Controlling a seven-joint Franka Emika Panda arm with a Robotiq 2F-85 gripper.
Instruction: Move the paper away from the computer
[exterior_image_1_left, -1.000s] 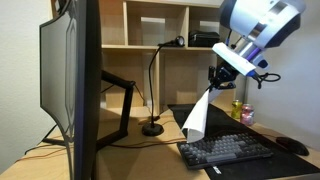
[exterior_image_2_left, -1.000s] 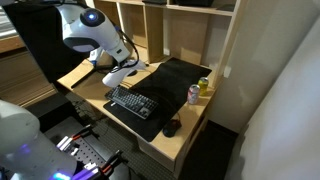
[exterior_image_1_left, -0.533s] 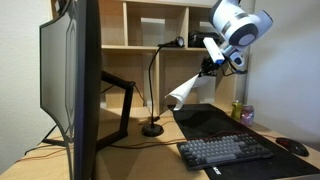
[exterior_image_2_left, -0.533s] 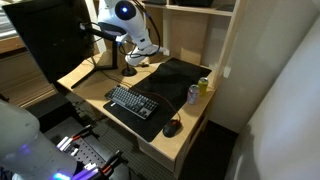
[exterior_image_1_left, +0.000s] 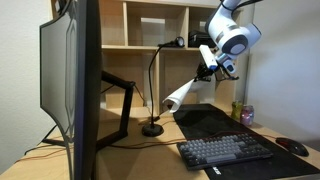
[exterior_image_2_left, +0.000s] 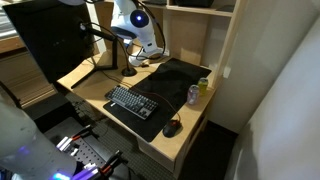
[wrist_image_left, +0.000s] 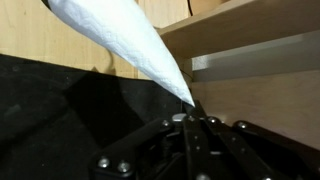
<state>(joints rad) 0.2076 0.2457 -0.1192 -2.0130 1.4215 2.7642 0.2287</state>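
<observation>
My gripper (exterior_image_1_left: 207, 68) is shut on the corner of a white paper (exterior_image_1_left: 180, 93), which hangs down and sideways in the air above the black desk mat (exterior_image_1_left: 210, 120), near the desk lamp. In the wrist view the paper (wrist_image_left: 120, 35) tapers to a point pinched between the closed fingers (wrist_image_left: 192, 112). The large dark monitor (exterior_image_1_left: 70, 80) stands on its arm mount at the near side. In an exterior view the gripper (exterior_image_2_left: 143, 44) holds the paper (exterior_image_2_left: 138, 59) high, next to the shelf unit behind the mat (exterior_image_2_left: 170, 75).
A black keyboard (exterior_image_1_left: 225, 150) lies on the mat's front, and a mouse beside the mat. A gooseneck desk lamp (exterior_image_1_left: 152, 128) stands beside the paper. Two cans stand at the mat's far edge. Wooden shelves (exterior_image_1_left: 150, 30) rise behind.
The arm has lifted the paper from over the keyboard and carried it back toward the shelves and lamp; in the last half second it kept moving.
</observation>
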